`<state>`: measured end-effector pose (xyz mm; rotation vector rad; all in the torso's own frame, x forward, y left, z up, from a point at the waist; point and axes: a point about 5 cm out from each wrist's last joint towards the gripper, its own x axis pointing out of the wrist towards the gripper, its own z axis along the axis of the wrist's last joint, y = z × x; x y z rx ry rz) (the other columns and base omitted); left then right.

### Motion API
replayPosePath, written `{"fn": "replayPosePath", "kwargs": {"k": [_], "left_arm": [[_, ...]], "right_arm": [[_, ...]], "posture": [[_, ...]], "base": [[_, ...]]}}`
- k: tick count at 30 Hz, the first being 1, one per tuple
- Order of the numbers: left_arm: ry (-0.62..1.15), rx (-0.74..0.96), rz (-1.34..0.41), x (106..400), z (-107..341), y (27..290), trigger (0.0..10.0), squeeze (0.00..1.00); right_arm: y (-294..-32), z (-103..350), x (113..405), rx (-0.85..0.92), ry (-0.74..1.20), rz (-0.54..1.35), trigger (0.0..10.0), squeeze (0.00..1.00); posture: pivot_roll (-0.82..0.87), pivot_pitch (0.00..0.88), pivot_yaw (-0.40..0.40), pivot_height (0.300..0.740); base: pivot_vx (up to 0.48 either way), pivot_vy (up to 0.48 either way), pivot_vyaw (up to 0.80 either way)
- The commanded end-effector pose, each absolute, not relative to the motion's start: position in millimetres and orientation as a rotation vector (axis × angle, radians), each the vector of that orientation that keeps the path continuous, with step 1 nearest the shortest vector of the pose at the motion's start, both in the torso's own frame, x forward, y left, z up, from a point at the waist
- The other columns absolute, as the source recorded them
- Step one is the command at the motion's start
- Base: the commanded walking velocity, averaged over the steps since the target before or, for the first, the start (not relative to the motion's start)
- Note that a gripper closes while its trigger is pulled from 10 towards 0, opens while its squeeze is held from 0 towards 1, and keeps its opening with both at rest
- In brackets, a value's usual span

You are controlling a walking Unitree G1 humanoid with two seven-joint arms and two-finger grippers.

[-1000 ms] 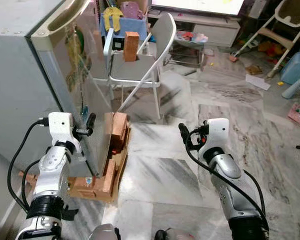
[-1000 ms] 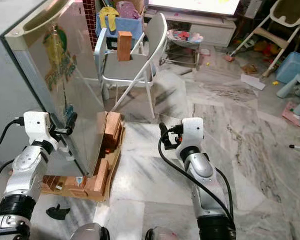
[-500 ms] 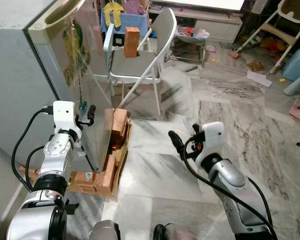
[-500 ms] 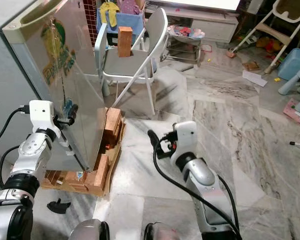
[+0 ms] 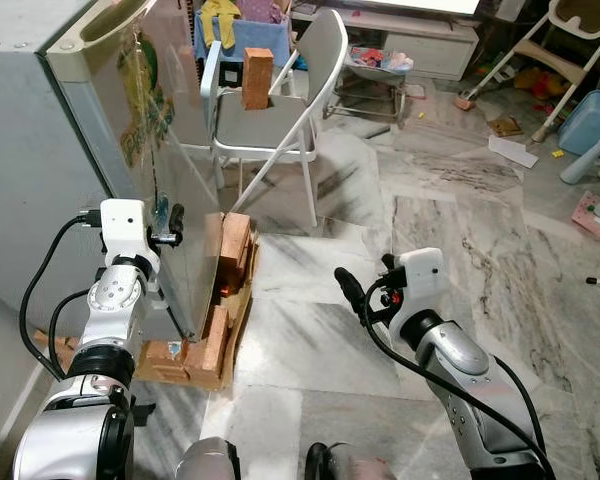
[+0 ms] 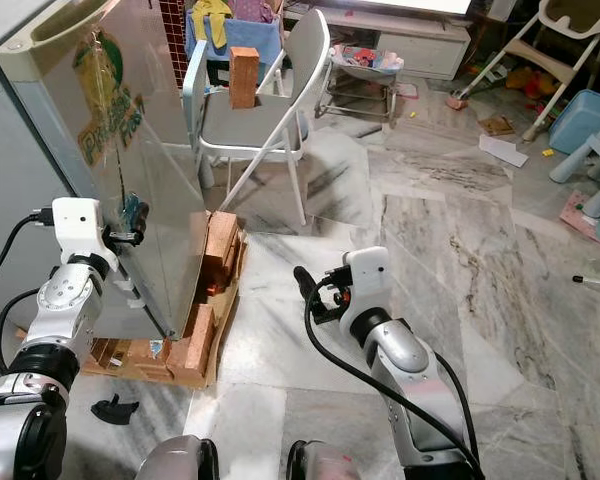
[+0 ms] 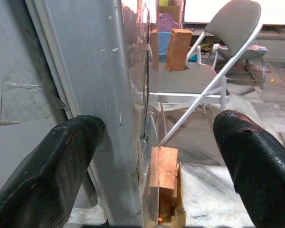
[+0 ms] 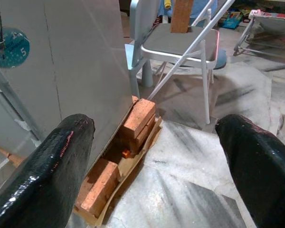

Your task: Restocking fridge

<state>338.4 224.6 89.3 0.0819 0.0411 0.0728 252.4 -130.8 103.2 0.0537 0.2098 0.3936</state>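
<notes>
Left gripper (image 7: 152, 156) spread wide astride the edge of the tall grey fridge door (image 5: 165, 170), right gripper (image 8: 156, 156) spread open, holding nothing, above marble floor (image 5: 460, 230), fridge propped on orange bricks (image 5: 230, 250), grey folding chair (image 5: 280, 110) behind.

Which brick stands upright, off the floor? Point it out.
The brick on the chair: it stands on end on the grey seat of the folding chair. The other bricks lie flat, stacked on the floor beside the fridge.
</notes>
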Motion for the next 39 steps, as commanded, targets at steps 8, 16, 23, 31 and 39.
{"fn": "replayPosePath", "kwargs": {"k": [8,16,23,31,39], "left_arm": [[-0.028,0.102,0.174,346.9,111.0,241.2,10.0,0.0],[-0.018,0.016,-0.06,331.6,92.2,215.2,10.0,0.0],[-0.004,0.036,0.004,313.8,82.6,236.9,10.0,0.0],[-0.007,0.04,0.053,317.3,89.2,249.1,10.0,0.0],[-0.016,0.053,-0.065,327.8,93.4,224.1,10.0,0.0]], "right_arm": [[-128.8,106.4,254.7,0.039,0.197,0.407,10.0,0.0],[-129.1,105.7,257.4,0.031,0.193,0.408,10.0,0.0],[-129.8,104.5,260.1,0.029,0.189,0.404,10.0,0.0],[-124.9,104.3,262.5,0.027,0.186,0.421,10.0,0.0],[-125.8,103.5,264.1,0.021,0.18,0.415,10.0,0.0]], "posture": [[0.03,0.045,-0.049,0.74],[0.04,0.041,-0.053,0.74],[0.05,0.039,-0.054,0.74],[0.06,0.034,-0.062,0.74],[0.06,0.035,-0.058,0.74]], "base": [[0.0,0.0,0.0],[0.0,0.0,0.0],[0.0,0.0,0.0],[0.0,0.0,0.0],[0.0,0.0,0.0]]}}
